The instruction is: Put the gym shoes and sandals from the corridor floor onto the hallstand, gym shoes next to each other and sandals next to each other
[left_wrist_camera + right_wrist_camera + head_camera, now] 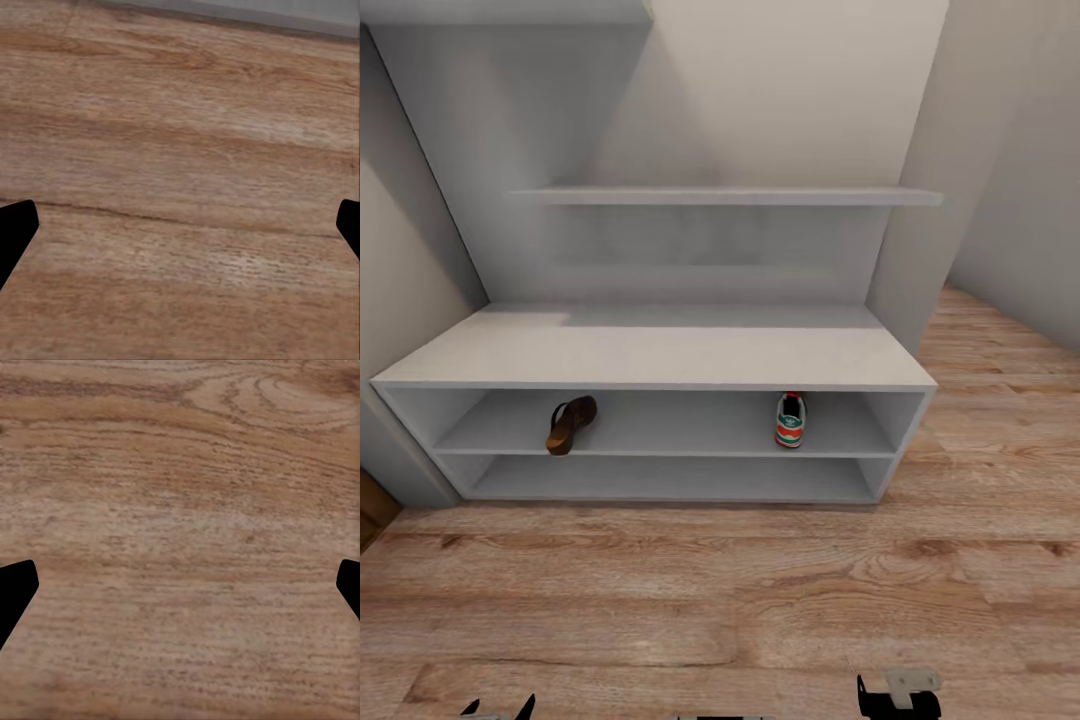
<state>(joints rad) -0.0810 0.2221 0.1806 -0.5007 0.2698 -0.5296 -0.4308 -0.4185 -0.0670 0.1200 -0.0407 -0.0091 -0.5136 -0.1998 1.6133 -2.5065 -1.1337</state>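
- Hallstand [660,355], upper shelf level: one sandal [570,424] near left end, one gym shoe [791,420] near right end, well apart.
- Left pincer [180,225] wide, empty, over corridor floor [180,135].
- Right pincer [180,585] wide, empty.

The pale grey hallstand with a low bench and two open shelf levels [660,355] occupies the centre of the head view. It stands on the light brown wood-grain plank corridor floor [720,600], which spans the lower part of the frame and runs up the right edge.

On the upper open shelf level, left of centre, lies one flat brown leather thong sandal [570,424], tilted on its side. On the same level, right of centre, rests one white lace-up gym shoe with green side stripes and red-orange heel [791,419], heel toward the camera. The two are well apart.

A narrow pale grey wall shelf [725,196] runs across the upper centre of the frame.
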